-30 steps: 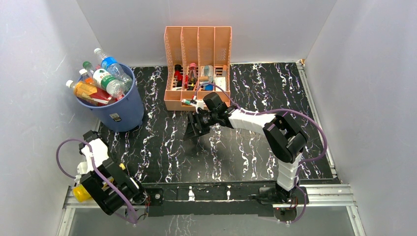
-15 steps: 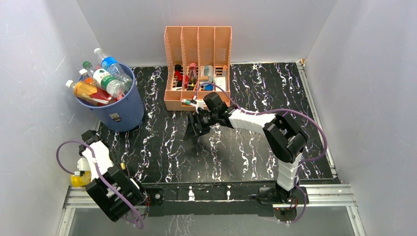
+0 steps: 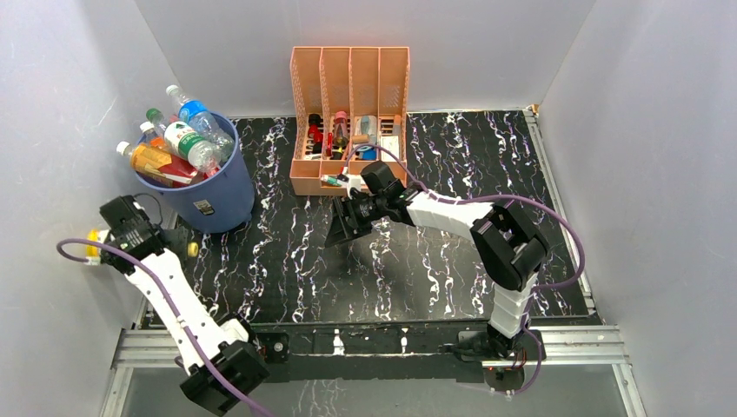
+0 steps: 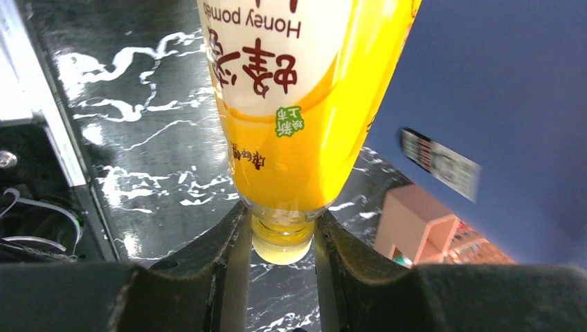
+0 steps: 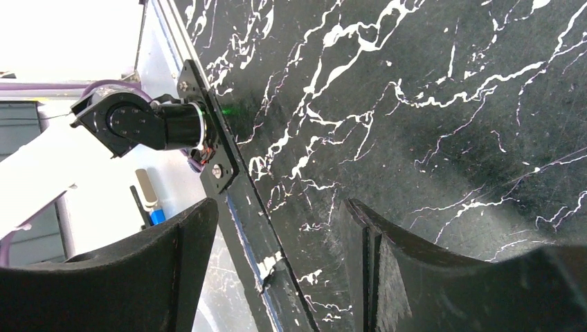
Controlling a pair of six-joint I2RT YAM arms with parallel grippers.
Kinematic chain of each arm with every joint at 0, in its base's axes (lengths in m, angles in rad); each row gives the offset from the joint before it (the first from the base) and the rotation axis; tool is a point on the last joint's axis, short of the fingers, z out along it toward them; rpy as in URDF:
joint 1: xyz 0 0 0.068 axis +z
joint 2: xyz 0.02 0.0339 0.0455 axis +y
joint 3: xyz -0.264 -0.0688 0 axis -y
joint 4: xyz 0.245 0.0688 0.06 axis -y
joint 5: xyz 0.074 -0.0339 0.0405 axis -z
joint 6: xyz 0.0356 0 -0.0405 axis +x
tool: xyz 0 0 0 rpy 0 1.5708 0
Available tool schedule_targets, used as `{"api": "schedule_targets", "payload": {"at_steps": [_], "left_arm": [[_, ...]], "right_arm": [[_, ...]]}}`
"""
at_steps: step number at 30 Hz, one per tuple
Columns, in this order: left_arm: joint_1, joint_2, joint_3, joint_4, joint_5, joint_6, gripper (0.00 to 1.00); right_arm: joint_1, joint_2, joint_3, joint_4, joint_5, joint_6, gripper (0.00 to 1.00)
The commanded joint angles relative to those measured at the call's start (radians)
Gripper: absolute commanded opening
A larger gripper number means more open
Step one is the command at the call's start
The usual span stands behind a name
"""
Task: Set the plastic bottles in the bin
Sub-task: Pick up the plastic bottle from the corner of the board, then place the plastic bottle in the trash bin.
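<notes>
White walls box in my black marbled table, with the blue bin, heaped with plastic bottles, at far left and a peach slotted rack against the back. My left gripper is clenched on the narrow end of a yellow honey-pomelo bottle, just beside the bin's outer wall. My right gripper hangs released over the table, just before the rack.

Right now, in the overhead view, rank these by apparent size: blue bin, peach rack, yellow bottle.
1. peach rack and blue bin: too alike to rank.
2. yellow bottle: smallest, though only partly visible.
</notes>
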Motion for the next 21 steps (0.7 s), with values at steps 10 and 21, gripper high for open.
{"api": "schedule_targets", "payload": {"at_steps": [10,21], "left_arm": [[-0.112,0.145,0.452,-0.057,0.183,0.066,0.0],[-0.191,0.39,0.749,0.162,0.462,0.056,0.0]], "right_arm": [[-0.005,-0.06,0.009,-0.012,0.009,0.002,0.75],[-0.005,-0.045,0.026,-0.055,0.043,-0.005,0.75]]}}
